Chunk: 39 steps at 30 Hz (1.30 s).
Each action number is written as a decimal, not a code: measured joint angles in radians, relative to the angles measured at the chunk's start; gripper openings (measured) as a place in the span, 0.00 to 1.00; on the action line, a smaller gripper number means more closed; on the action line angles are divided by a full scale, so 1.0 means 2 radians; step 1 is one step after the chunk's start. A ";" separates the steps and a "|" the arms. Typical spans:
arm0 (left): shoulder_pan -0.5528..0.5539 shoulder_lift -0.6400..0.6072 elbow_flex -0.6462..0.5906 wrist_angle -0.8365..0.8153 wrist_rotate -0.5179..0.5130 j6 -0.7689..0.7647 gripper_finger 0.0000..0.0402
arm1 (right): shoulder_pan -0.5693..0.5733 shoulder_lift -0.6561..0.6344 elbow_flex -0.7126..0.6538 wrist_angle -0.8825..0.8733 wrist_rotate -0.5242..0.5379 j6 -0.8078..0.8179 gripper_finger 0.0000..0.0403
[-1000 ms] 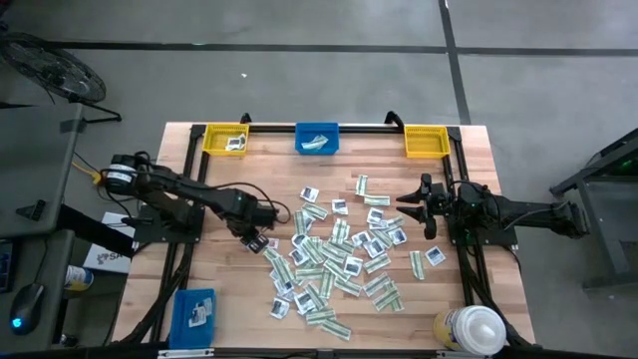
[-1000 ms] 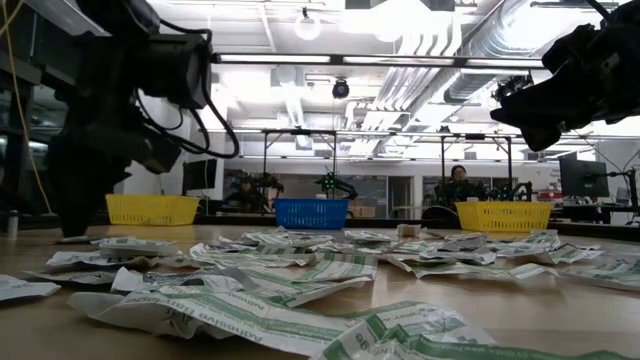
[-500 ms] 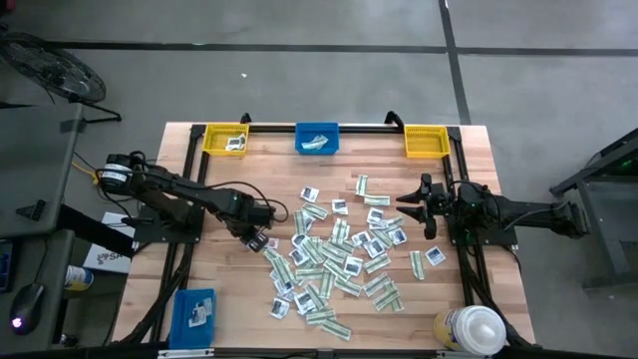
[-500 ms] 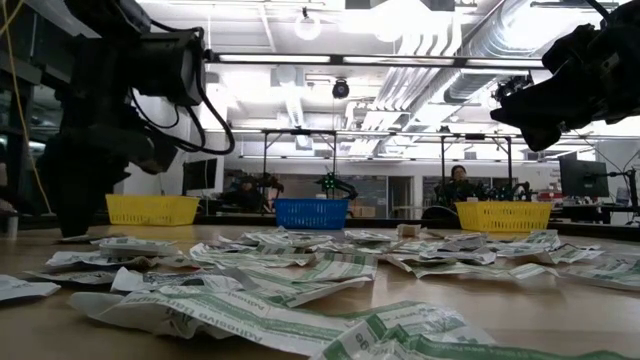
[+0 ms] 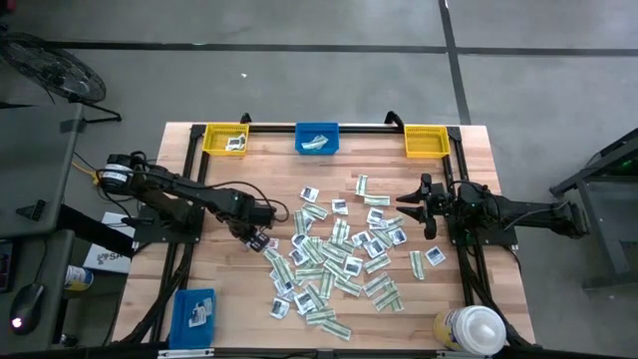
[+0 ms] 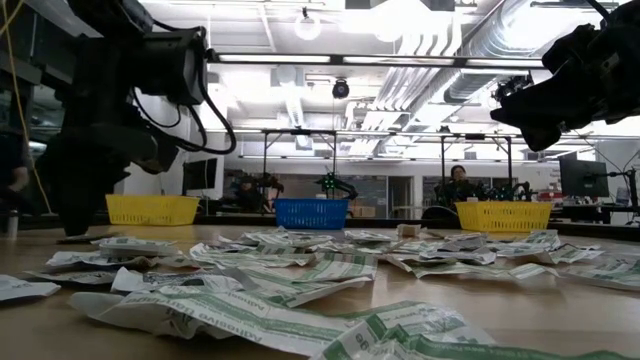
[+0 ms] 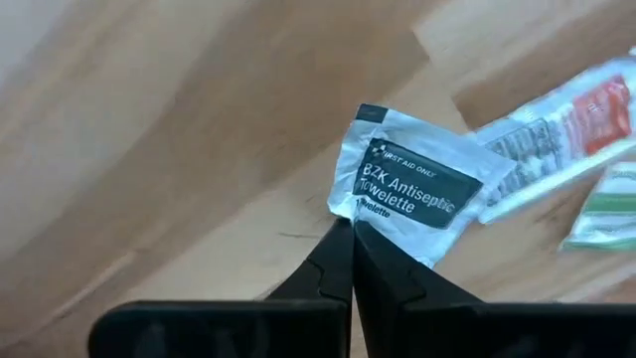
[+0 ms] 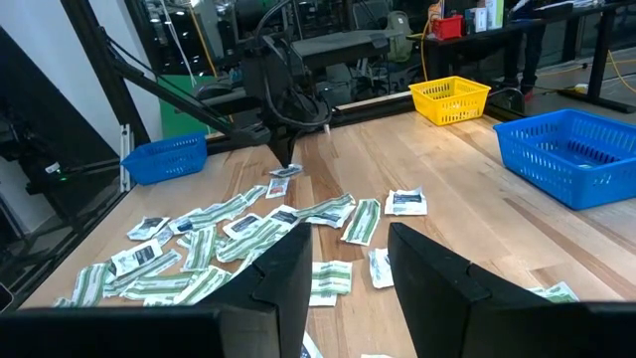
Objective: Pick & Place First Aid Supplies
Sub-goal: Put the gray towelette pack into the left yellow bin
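Yellow bins (image 5: 225, 139), two, and blue bins (image 5: 317, 139), two, stand clear of my left gripper (image 7: 350, 227), pinched on a towelette packet (image 7: 417, 186).

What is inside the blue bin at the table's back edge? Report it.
The blue bin holds a few pale packets, seen from above. Their number and print cannot be told, and anything beneath them is covered.
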 joint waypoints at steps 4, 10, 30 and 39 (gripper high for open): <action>0.013 -0.023 0.028 -0.027 -0.007 0.009 0.00 | 0.000 0.000 0.000 0.000 0.000 0.000 0.32; 0.053 -0.050 0.063 -0.070 -0.023 0.044 0.00 | 0.000 0.000 0.000 0.000 0.000 0.000 0.32; 0.342 -0.067 0.091 -0.081 -0.033 0.306 0.00 | 0.000 0.000 0.000 0.000 0.000 0.000 0.32; 0.455 -0.062 0.102 -0.060 -0.042 0.325 0.00 | 0.000 0.000 0.000 0.000 0.000 0.000 0.32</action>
